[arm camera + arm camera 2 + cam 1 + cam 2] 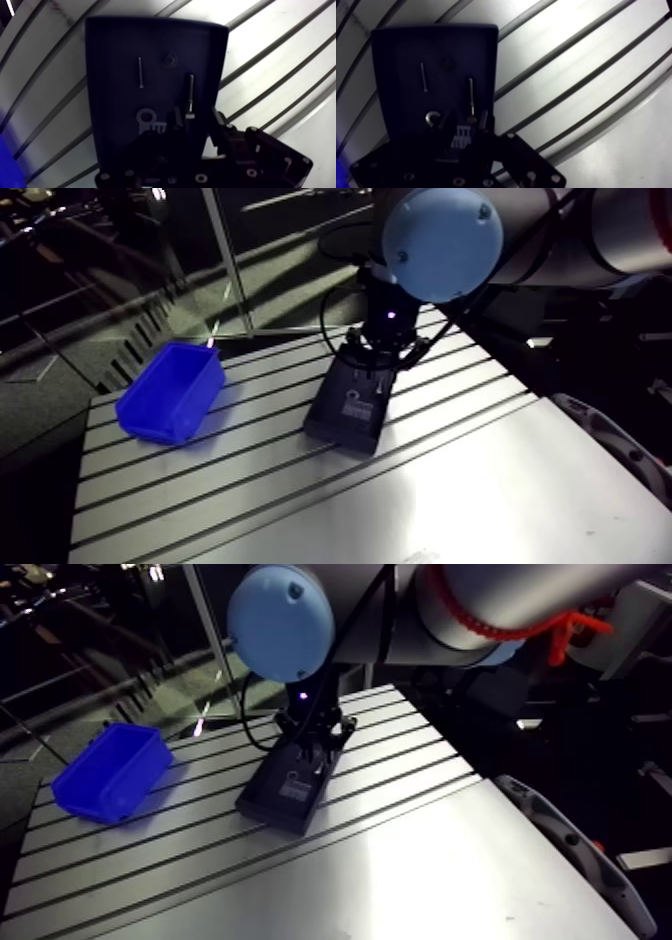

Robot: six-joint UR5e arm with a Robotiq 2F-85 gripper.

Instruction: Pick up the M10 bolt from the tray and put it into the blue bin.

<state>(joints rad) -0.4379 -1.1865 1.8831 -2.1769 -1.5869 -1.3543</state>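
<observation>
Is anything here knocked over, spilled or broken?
Nothing stands out. The dark tray lies flat on the slotted table, though turned across its slots. The bolt, a thin pin and a small ring lie inside it. The blue bin stands upright, and the hand hangs open over the bolt.

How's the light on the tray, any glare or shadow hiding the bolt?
Wrist view: the tray is dark, yet the bolt glints and stands out; the black hand merges with the tray's near end; slots in the table look bowed. Arm view: broad glare on the table near the tray, none on the blue bin.
</observation>
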